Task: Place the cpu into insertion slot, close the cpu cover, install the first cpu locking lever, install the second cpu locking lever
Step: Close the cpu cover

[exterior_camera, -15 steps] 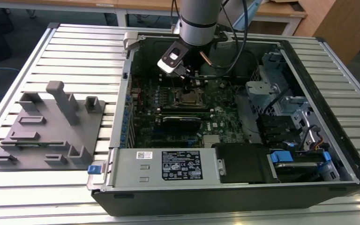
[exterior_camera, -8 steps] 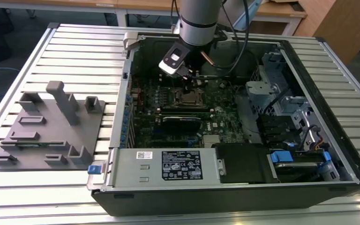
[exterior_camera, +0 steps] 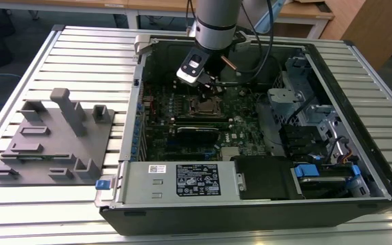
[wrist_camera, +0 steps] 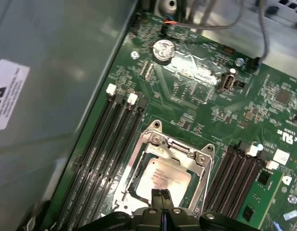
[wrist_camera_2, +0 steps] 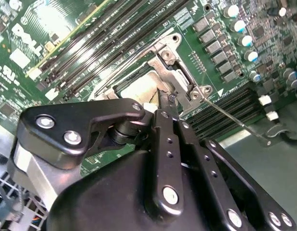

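The cpu lies flat in the insertion slot, its pale silver face up. The cpu cover is folded down over it, and its metal frame rings the chip's face. My gripper is shut with nothing between its fingers, and its tips hover at the socket's edge beside the chip. In the second wrist view the gripper stands just over the cover, next to a thin wire locking lever that juts out sideways from the socket's corner. In the exterior view the gripper reaches down into the open computer case.
Long black memory slots flank the socket on both sides. A labelled power supply box fills the case's near edge, and a drive cage stands on the exterior view's right. A grey fixture plate rests on the slatted table outside the case.
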`<state>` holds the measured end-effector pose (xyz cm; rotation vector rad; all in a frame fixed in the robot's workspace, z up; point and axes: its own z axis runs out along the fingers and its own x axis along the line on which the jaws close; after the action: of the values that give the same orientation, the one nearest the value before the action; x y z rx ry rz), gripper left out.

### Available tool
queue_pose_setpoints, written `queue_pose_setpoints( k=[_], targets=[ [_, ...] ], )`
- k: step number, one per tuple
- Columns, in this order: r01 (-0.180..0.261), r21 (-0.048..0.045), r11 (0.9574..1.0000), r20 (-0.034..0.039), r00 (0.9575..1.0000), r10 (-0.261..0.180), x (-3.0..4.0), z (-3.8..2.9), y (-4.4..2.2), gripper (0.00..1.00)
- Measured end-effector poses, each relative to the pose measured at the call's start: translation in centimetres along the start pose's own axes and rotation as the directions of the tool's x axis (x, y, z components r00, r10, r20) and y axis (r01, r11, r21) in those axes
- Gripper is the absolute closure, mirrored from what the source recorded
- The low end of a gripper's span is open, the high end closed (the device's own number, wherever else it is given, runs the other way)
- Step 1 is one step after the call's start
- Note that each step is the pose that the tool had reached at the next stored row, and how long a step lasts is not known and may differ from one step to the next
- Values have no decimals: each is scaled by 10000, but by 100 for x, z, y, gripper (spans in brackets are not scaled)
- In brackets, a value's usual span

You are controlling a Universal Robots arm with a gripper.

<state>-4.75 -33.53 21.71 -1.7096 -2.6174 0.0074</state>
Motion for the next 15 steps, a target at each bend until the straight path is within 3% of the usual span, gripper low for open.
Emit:
queue_pose_setpoints(
  k=[15],
  targets=[
    [42, 0, 10000, 0, 10000, -42, 0, 0, 0, 90]
  ],
)
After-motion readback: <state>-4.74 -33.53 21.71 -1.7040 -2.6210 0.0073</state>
